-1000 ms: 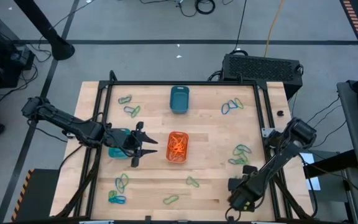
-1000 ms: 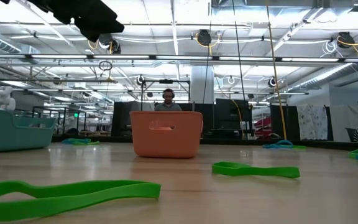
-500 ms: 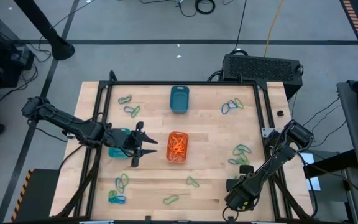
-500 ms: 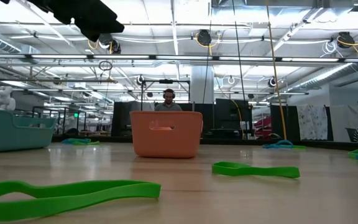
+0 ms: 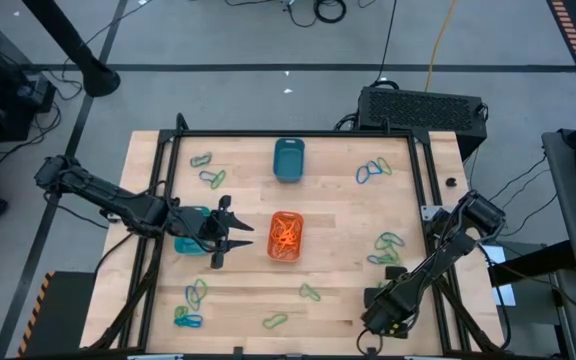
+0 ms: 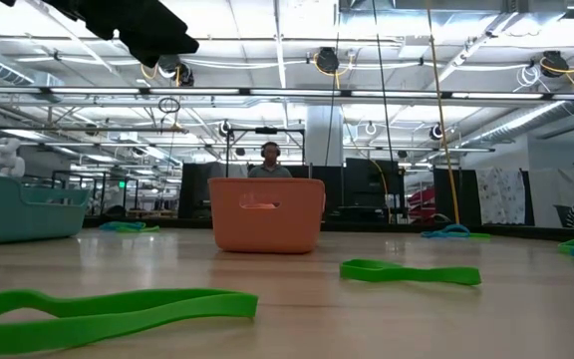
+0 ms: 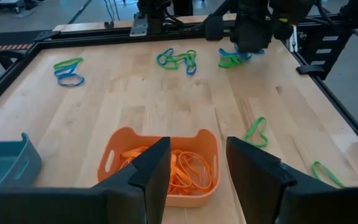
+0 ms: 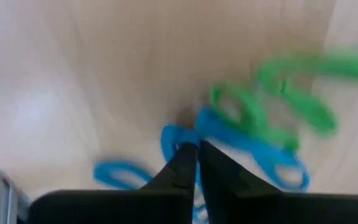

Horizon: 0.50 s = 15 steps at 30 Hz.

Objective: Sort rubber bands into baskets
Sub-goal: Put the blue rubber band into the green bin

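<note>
The right pincer [image 8: 191,163] has its two dark fingers pressed together on a blue rubber band [image 8: 185,138], down at the near right of the counter [image 5: 338,215]. The band lies tangled with green rubber bands [image 8: 278,93], so it looks pinched at one thin edge to draw it free of the heap; how securely it is caught I cannot tell.

The left pincer [image 5: 230,233] hangs with its fingers spread and nothing between them, just left of the orange basket [image 5: 286,237]. My guess is that it waits there because that tub is its drop point.

That basket is a smooth plastic tub with rounded corners, and it already holds a loose nest of thin orange bands [image 7: 178,171]. A dark teal basket [image 5: 288,159] stands at the far middle. The lighter turquoise one [image 5: 190,228] sits under the left arm, mostly covered by it.

Flat, floppy loops of green and blue lie in small clusters near the corners of the pale, grained wood. So sorting seems well short of done.
</note>
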{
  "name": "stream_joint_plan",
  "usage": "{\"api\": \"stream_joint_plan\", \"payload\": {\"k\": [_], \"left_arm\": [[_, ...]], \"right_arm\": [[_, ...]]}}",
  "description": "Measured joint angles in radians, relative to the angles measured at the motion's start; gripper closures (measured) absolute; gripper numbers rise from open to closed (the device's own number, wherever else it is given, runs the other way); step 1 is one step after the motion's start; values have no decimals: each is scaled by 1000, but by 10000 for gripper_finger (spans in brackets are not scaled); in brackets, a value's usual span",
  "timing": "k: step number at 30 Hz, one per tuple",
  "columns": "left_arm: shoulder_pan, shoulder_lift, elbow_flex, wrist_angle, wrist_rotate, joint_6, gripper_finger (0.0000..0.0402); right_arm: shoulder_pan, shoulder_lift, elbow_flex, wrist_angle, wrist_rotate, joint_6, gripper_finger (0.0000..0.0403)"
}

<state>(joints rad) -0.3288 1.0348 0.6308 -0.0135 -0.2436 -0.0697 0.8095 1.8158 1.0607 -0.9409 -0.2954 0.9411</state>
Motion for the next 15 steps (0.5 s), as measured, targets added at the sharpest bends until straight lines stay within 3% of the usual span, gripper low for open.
{"api": "stream_joint_plan", "payload": {"k": [6, 15], "left_arm": [[0, 0, 0, 0, 0, 0, 237], [0, 0, 0, -3, 0, 0, 237]], "right_arm": [[-4, -87, 0, -138, 19, 77, 400], [-4, -220, 1, -254, 213, 282, 402]]}}
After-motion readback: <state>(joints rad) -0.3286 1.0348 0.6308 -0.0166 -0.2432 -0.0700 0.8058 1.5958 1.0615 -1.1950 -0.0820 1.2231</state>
